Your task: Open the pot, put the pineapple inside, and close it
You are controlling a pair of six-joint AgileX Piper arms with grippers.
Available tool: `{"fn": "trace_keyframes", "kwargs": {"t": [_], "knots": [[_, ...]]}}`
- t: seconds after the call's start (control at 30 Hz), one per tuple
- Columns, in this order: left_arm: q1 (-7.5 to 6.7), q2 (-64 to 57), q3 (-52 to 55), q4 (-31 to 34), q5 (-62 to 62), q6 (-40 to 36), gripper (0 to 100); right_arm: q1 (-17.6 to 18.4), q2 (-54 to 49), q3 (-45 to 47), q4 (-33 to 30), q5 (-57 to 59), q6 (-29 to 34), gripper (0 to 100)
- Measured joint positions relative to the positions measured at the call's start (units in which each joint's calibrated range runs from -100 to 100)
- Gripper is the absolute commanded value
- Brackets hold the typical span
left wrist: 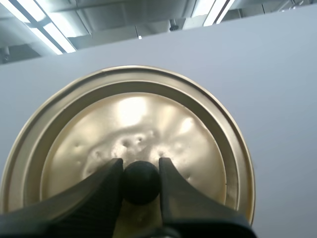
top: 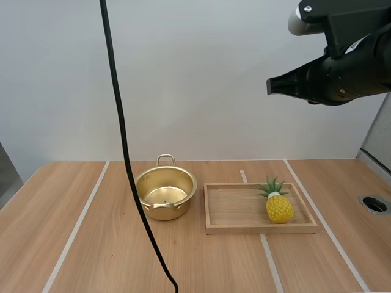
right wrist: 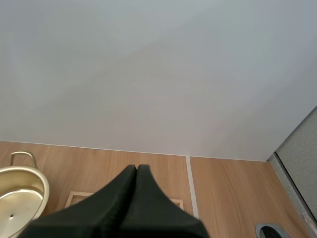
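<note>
Left gripper (left wrist: 140, 162) pinches the lid (left wrist: 148, 114) by its knob (left wrist: 141, 184), hiding its lower rim.

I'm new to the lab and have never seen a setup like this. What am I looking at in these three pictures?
This is a robot with two arms, each ending in a two-fingered tool. One picture looks down over the table from behind the arms; the other two are taken from each arm's wrist. On the table stand an open gold pot and a wooden tray with a pineapple in it. The left tool pinches the black knob of the lid, which is off the pot. The right tool is shut on nothing, high above the table.
</note>
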Motion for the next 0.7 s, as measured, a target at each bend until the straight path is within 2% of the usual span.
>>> {"fn": "trace_keyframes", "kwargs": {"t": [0.23,0.7], "knots": [[0.00,-1.6,-0.3,0.0,-1.6,0.0,0,0.0,1.2,0.0,0.3,0.2,-1.9,0],[0.00,-1.6,-0.3,0.0,-1.6,0.0,0,0.0,17.3,0.0,-1.8,2.3,-2.0,0]]}}
